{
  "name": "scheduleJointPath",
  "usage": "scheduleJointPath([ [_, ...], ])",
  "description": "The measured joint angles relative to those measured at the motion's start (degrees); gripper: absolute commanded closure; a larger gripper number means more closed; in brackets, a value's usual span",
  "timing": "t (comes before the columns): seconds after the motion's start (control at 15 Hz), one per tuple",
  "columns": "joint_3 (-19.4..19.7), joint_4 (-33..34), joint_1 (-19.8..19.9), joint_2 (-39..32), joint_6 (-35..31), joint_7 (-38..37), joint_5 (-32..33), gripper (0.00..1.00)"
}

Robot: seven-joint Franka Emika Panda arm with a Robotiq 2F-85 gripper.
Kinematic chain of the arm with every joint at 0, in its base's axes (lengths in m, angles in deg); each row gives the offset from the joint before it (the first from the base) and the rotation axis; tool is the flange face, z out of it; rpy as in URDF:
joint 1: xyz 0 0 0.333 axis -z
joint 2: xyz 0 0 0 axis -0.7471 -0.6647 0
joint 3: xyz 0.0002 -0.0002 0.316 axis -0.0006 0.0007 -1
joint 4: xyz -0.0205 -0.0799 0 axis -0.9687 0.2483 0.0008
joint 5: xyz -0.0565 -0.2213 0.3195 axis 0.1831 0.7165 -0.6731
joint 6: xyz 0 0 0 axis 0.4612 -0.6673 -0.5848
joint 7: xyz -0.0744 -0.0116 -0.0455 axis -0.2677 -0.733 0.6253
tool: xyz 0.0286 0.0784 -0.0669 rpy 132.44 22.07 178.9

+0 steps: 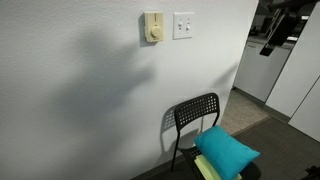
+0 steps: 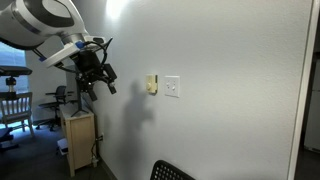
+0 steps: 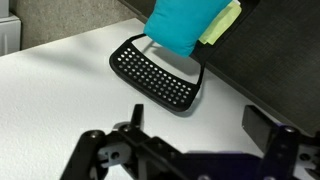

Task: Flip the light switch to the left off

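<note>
Advancing the gripper, jaws spread wide, press one fingertip on the light switch at the double plate's left edge.

Open air between hand and light switch; cream knob plate just beside it; chair well below
</note>
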Motion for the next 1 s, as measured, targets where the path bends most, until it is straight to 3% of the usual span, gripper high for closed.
scheduleJointPath([
  [0.27, 0.02, -0.01, 0.0, -0.17, 0.14, 0.66, 2.13, 0.0],
  [0.53, 0.88, 2.45, 0.02, -2.34, -0.71, 10.35, 8.98, 0.0],
  [1.0, 2.21, 19.26, 0.07, -18.92, -0.67, 29.75, 18.51, 0.0],
])
